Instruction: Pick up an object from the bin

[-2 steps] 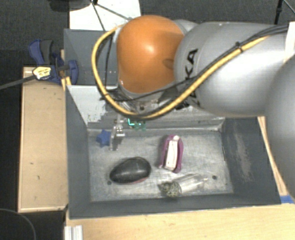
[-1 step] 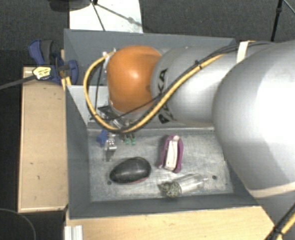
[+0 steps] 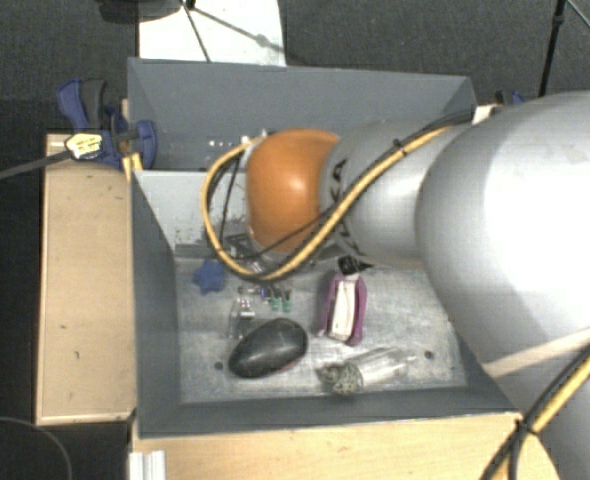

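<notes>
Though the gripper (image 3: 245,308) is held near the dark oval stone (image 3: 267,349), nothing is lifted; its state cannot be told.

My wrist cover (image 3: 290,190) is plain glossy orange, and my arm (image 3: 515,228) behind it is silver-grey. The cable (image 3: 375,166) looped round me is yellow with dark edging. The bin (image 3: 160,298) is flat grey, its floor paler and flecked with dark spots. In it, the rounded lump (image 3: 268,349) is charcoal, nearly black, with no pattern. The flat packet (image 3: 343,308) is purple with a white panel. The clear tube (image 3: 375,370) has a mottled grey-green end. The small scrap (image 3: 209,276) is blue.
</notes>
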